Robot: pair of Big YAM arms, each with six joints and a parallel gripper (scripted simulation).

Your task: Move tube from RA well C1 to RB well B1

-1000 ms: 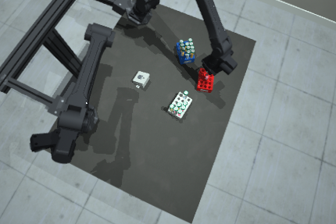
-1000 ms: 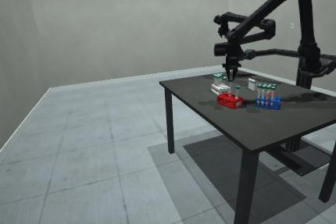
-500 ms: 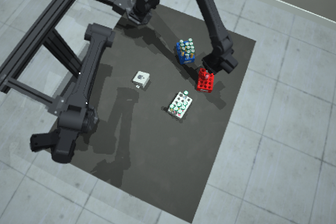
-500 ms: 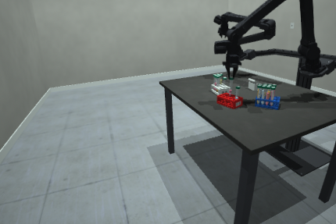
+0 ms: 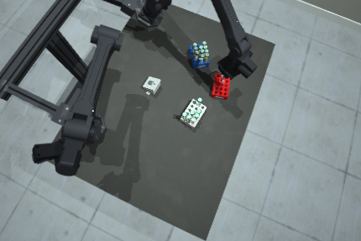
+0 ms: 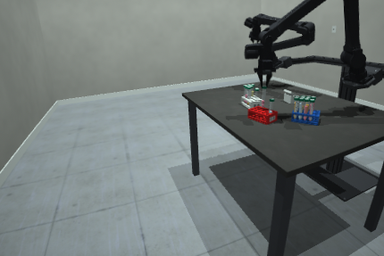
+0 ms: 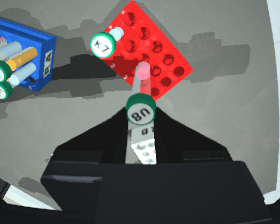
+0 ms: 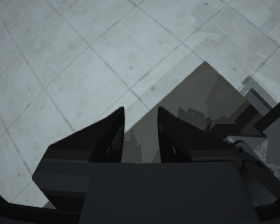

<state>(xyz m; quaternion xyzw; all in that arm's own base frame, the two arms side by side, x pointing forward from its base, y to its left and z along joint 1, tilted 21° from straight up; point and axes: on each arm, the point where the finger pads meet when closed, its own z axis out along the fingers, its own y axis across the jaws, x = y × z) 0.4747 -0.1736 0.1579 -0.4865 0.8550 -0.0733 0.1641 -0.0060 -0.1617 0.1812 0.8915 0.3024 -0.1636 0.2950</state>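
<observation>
One tube, U8 (image 5: 222, 76) (image 6: 264, 93) (image 7: 140, 111), presumably the task's, is clamped in the left jaws (image 5: 223, 74) (image 6: 265, 85); right jaws (image 6: 253, 40) apart. Transfer underway: next, carry toward seven o'clock in the top view, over RB (image 5: 202, 112) (image 6: 245, 104) (image 7: 137, 134).

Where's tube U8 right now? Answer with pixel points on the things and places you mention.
Left wrist view: tube U8 (image 7: 141, 111) is in the left gripper's (image 7: 141, 112) fingers, its pink bottom end over the red rack (image 7: 172, 52), right of tube K7 (image 7: 103, 45) in the picture.

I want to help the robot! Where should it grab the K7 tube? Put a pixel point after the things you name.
By the green cap of the K7 tube (image 7: 103, 45), from above. It stands up out of the red rack (image 7: 176, 67) (image 5: 221, 92) (image 6: 262, 116), so the cap looks easiest to reach; the rack surrounds its bottom.
</observation>
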